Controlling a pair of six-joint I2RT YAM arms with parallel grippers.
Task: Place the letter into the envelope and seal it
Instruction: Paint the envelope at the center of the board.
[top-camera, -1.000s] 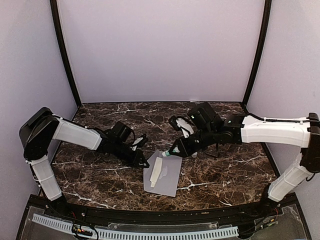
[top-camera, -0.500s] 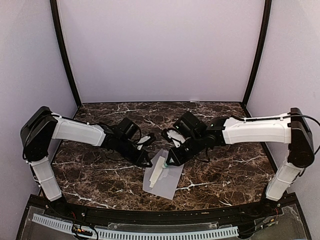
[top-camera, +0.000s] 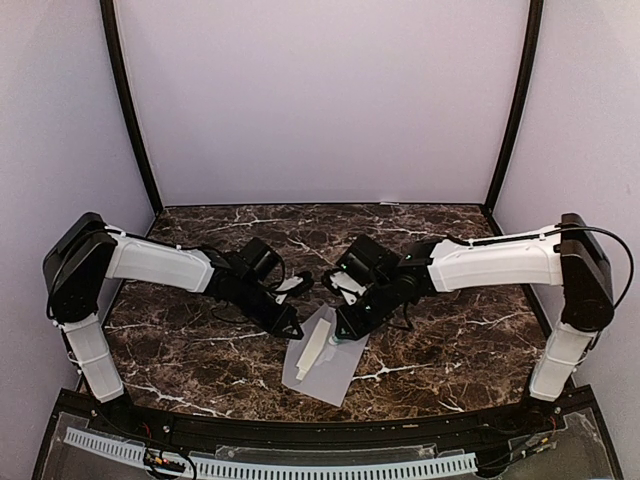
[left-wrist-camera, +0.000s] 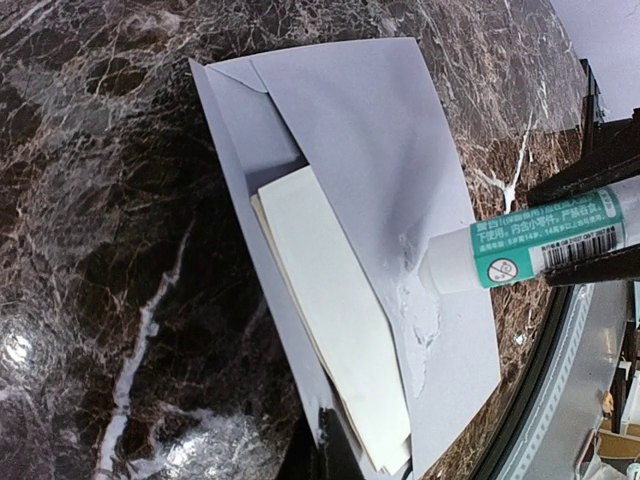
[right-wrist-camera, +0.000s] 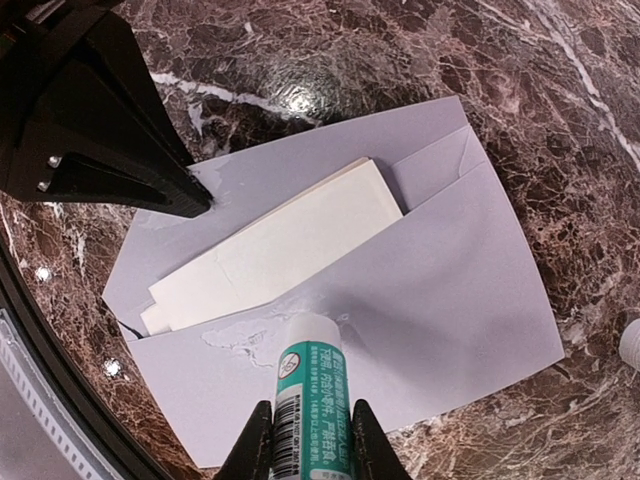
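Envelope lies flat on the table, with the folded letter half tucked in. The right end effector is clamped on a glue stick, tip on the envelope's smeared face. The left end effector is pinched closed, seemingly pressing the envelope's flap edge.

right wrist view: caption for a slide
Right pincer holds a glue stick against the envelope, letter half inside, left pincer on its edge.

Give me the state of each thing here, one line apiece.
envelope: lying flat, flap open, unsealed, wet glue smeared near its opening.
letter: folded, partly in the pocket, one end sticking out.
glue stick: uncapped, tip pressed on the envelope.
left gripper: shut, tip pinning the flap.
right gripper: shut on the glue stick.
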